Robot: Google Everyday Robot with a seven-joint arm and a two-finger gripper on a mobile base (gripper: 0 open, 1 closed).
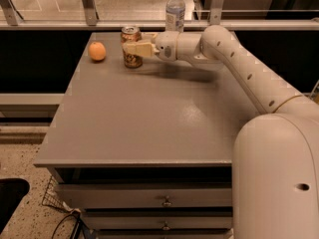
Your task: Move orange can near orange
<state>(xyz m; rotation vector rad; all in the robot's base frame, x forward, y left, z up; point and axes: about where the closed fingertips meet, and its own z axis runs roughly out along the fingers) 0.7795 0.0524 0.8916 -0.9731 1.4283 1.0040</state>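
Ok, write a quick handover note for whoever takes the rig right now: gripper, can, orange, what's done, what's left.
Gripper: opening around the orange can, over the far part of the table.
Orange: on the table, left of the can in view, with a small gap between them.
Done: can set down, upright, already close to the orange.
Left: finish releasing the can, pull the arm back.

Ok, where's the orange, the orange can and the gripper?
orange point(97, 51): camera view, middle of the fruit.
orange can point(132, 60): camera view, lower body near its base.
gripper point(128, 47): camera view, its tip, opening round the orange can.
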